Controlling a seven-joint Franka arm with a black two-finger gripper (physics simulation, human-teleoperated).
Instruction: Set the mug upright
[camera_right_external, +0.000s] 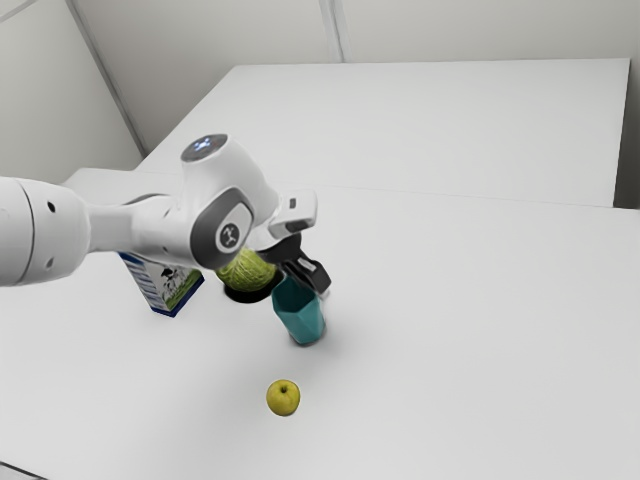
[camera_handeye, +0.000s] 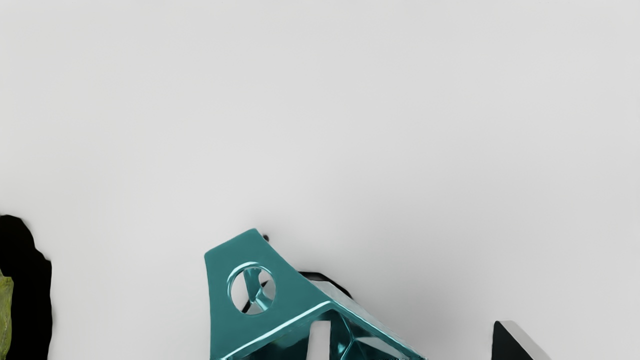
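One table (camera_right_external: 470, 320) bears one mug (camera_right_external: 300, 317), one apple (camera_right_external: 283, 399), one carton (camera_right_external: 167, 289); one pincer (camera_right_external: 321, 291) stands spread.

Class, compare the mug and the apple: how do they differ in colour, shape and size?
Colour: the mug is teal; the apple is yellow.
Shape: the mug is hollow with flat, angular sides; the apple is round.
Size: the mug is larger than the apple.
Shared: both are on the white table.

The arm (camera_right_external: 155, 228) is white and rounded, dotted with small dark screws (camera_right_external: 51, 207). A dark grey ring (camera_right_external: 207, 238) circles one joint; a disc (camera_right_external: 205, 147) glows bluish. The fingers are black.
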